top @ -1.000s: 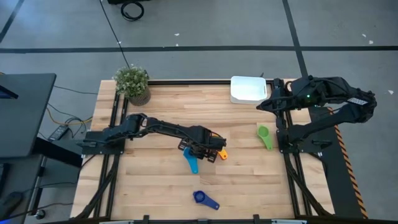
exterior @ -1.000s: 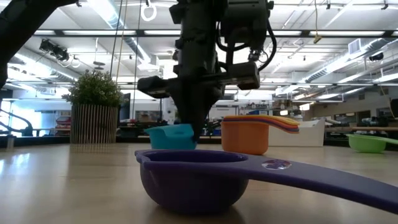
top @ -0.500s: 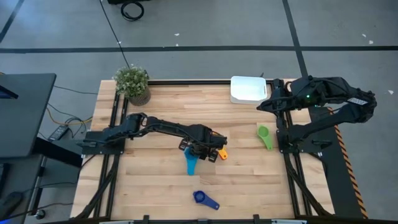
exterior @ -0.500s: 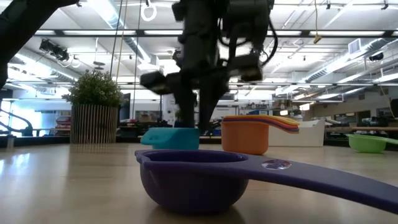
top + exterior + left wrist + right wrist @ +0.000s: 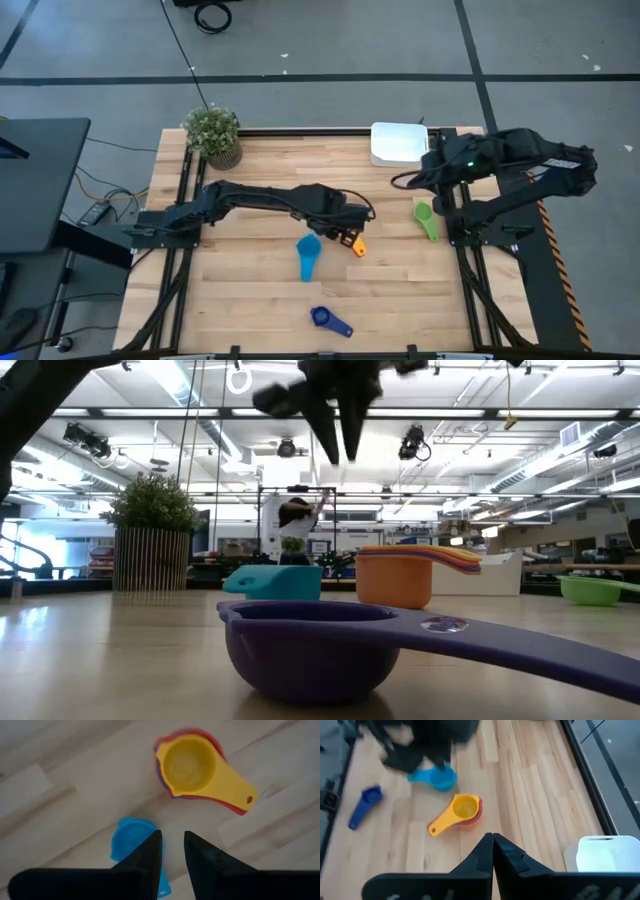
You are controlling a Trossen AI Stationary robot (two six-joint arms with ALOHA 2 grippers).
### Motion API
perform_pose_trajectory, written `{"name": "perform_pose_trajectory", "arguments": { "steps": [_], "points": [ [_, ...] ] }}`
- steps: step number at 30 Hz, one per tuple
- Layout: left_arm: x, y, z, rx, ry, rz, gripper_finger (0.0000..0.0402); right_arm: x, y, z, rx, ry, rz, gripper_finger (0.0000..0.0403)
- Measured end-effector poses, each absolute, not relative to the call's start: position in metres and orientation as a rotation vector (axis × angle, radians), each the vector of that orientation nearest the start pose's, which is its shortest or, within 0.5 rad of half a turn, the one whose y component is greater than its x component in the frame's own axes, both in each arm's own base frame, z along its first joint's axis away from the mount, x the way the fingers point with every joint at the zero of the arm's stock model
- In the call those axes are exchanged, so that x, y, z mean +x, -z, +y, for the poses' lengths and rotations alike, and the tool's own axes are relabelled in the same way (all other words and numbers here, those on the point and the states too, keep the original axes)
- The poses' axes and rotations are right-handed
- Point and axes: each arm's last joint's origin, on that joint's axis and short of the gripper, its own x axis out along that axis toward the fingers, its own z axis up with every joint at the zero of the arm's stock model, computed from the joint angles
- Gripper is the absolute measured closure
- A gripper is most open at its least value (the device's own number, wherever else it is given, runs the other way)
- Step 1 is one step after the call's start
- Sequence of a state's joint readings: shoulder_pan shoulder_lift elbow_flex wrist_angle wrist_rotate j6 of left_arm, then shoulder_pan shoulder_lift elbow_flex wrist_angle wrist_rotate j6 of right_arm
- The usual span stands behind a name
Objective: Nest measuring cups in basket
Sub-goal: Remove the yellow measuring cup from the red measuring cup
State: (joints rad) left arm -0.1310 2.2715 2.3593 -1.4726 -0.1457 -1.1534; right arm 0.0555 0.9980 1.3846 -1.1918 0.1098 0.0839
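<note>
A light blue cup (image 5: pixel 309 248) (image 5: pixel 131 837) stands upright on the table. Just right of it stands a nested stack (image 5: pixel 355 244) (image 5: pixel 192 765) with yellow on top, red beneath and orange at the bottom (image 5: pixel 395 575). The dark blue cup (image 5: pixel 322 318) sits near the front edge and the green cup (image 5: pixel 425 215) to the right. The white basket (image 5: pixel 398 143) is at the far edge. My left gripper (image 5: pixel 345 228) (image 5: pixel 342 445) hangs high above the light blue cup and the stack, narrowly open and empty. My right gripper (image 5: pixel 420 178) (image 5: pixel 492 837) hovers shut between the basket and the green cup.
A potted plant (image 5: pixel 212 133) stands at the table's far left corner. Bare wood lies left of the light blue cup and between the stack and the green cup. Black frame rails run along the table's edges.
My left gripper has let go of the light blue cup and risen well clear of it, drifting slightly toward the stack. The cup's handle swung round a little, and the cup now rests on the table. My right arm has shifted a little toward the table's centre.
</note>
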Motion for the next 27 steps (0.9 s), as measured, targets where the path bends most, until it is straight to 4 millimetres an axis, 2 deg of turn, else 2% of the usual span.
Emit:
{"name": "perform_pose_trajectory", "arguments": {
  "steps": [7, 14, 18, 27],
  "points": [
    [0.41, -0.335, -0.069, -0.761, -0.757, 1.097, 0.0313, 0.18, -0.378, 0.007, -0.075, 0.051, 0.901, 0.0346],
    [0.388, -0.362, -0.087, -0.743, -0.704, 1.036, 0.0312, 0.223, -0.358, 0.01, -0.143, -0.013, 0.918, 0.0299],
    [0.378, -0.373, -0.097, -0.738, -0.675, 1.012, 0.0312, 0.248, -0.34, 0.012, -0.18, -0.068, 0.974, 0.0292],
    [0.352, -0.396, -0.117, -0.738, -0.62, 0.958, 0.0312, 0.305, -0.294, 0.008, -0.148, -0.142, 1.035, 0.0292]
  ]
}}
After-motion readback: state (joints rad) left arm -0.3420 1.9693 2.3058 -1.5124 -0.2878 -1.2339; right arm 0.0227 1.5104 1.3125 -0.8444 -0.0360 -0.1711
